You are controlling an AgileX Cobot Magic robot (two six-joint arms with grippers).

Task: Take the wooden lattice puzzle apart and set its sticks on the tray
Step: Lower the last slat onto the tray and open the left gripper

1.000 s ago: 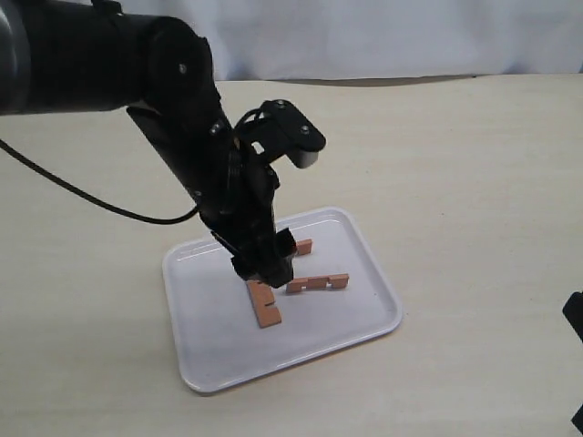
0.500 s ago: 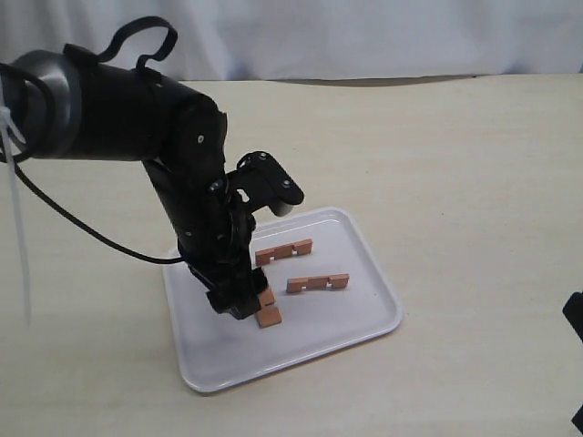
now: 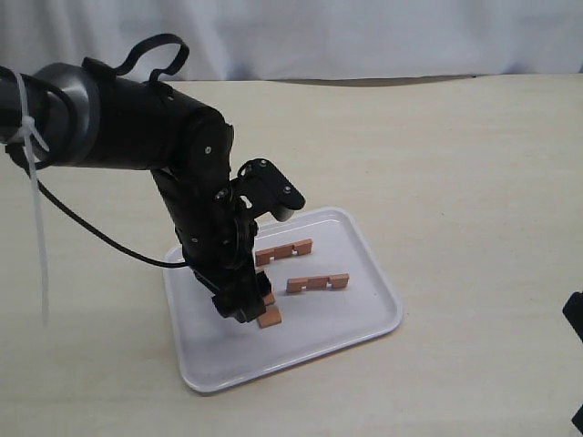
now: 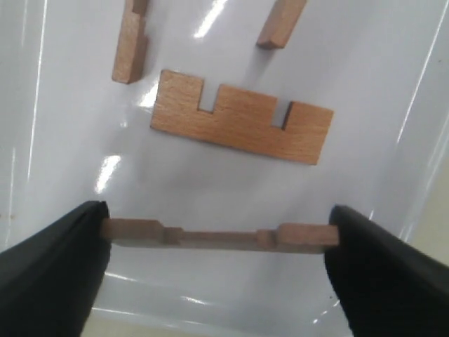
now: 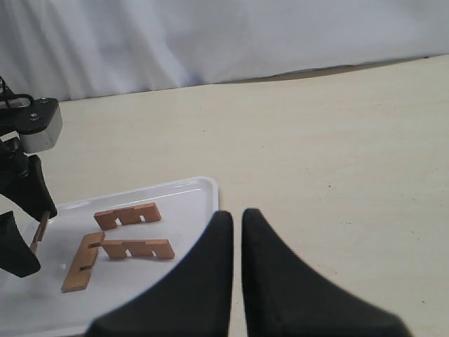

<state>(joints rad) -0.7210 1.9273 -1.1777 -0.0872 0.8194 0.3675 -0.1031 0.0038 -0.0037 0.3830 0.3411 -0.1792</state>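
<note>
No assembled wooden lattice puzzle shows, only separate sticks. My left gripper point(image 4: 219, 239) is shut on one stick point(image 4: 140, 230), clamped end to end between its black fingers point(image 4: 49, 270), just above the white tray point(image 3: 364, 320). In the exterior view that gripper point(image 3: 241, 308) hangs low over the tray's middle left. Three loose sticks lie on the tray: one at the back point(image 3: 283, 250), one in the middle point(image 3: 317, 283), and one point(image 3: 270, 317) right beside the gripper. My right gripper point(image 5: 236, 225) is shut and empty over bare table, beside the tray point(image 5: 189, 188).
The tray lies on a beige tabletop point(image 3: 455, 164) with a pale curtain point(image 3: 364, 36) behind it. The left arm's black cable point(image 3: 100, 235) loops over the table to the tray's left. A black part point(image 3: 574, 314) pokes in at the right edge.
The left arm has dropped lower and swung toward the tray's front left, uncovering the back stick. The loose sticks have not moved.
</note>
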